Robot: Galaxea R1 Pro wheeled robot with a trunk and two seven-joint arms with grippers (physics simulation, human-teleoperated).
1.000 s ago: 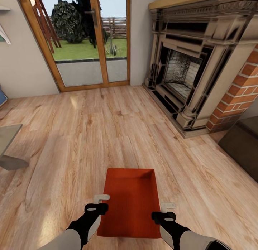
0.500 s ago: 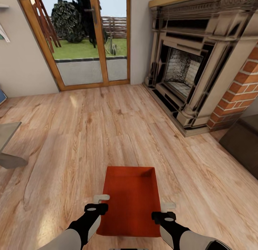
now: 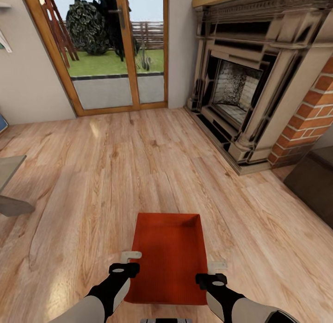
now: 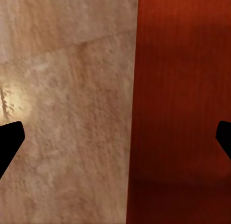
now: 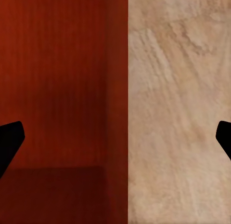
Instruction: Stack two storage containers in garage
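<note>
One orange-red storage container lies open-top on the light wood-plank floor of the living room, just in front of me. My left gripper hovers at its left long wall and my right gripper at its right long wall. Both are open. In the left wrist view the container wall runs between the spread black fingertips of the left gripper. The right wrist view shows the same: the container wall lies between the parted tips of the right gripper. Neither gripper's fingers touch the walls.
A brick-sided fireplace stands at the right, with a dark block beside it. Glazed wooden doors to a garden are straight ahead. A low table corner juts in at the left. Wood floor stretches ahead.
The whole view has shifted slightly, so the camera moved; part of my base now shows at the bottom edge. The container stays on the floor and both grippers stay open beside it.
</note>
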